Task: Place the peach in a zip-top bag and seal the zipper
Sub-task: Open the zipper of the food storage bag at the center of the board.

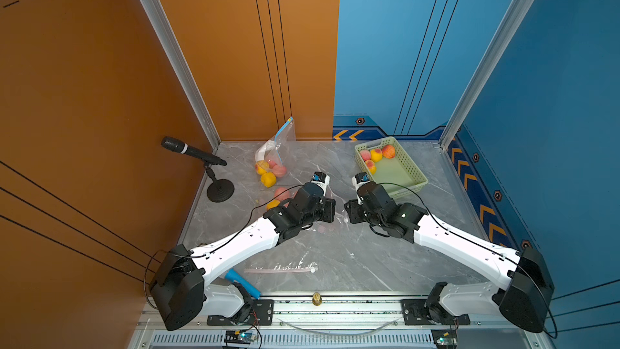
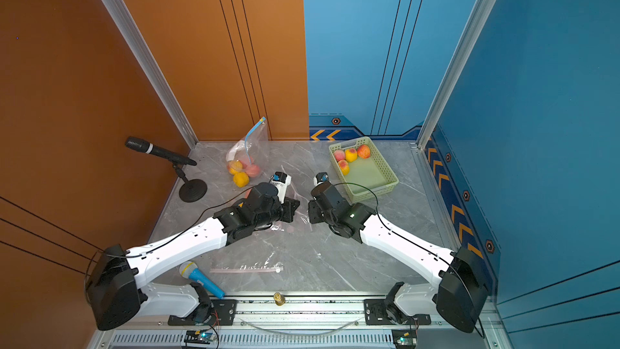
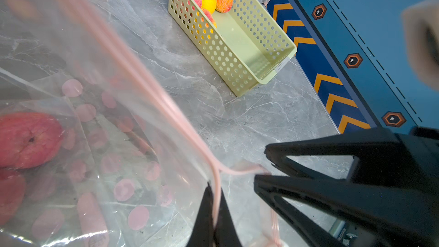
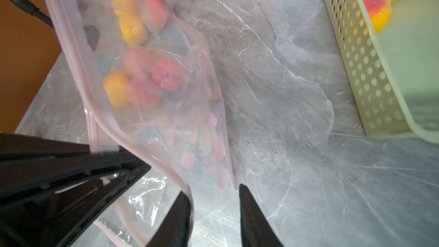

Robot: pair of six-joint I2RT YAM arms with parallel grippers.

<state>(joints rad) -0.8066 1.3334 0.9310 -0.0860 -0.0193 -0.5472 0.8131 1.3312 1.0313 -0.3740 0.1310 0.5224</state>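
Entry, as I read it from my station:
- Left arm (image 1: 235, 246): reaches from the near-left base toward table centre, wrist angled down
- Left gripper (image 3: 215, 187): fingers pressed together, pinching the pink zipper strip (image 3: 166, 100) of the zip-top bag (image 3: 107, 153)
- Right arm (image 1: 463, 243): mirrors it from the near-right base; the two wrists face each other, close but apart
- Right gripper (image 4: 213, 188): fingers spread; the zipper strip lies against one finger, and the other finger is clear of it
- Peach (image 3: 28, 139): inside the zip-top bag, low in it, with another fruit just beside it, on the left arm's side of the table (image 1: 352, 256)
- Edges: green basket (image 1: 416, 171) holding four peaches just beyond the right wrist; a second bag (image 1: 280, 144) of fruit leaning at the back wall; microphone (image 1: 191, 151) on its stand at the left edge; a flat bag (image 1: 281, 268) near the front rail
- Open room: I count bare marble between the two forearms and toward the front right
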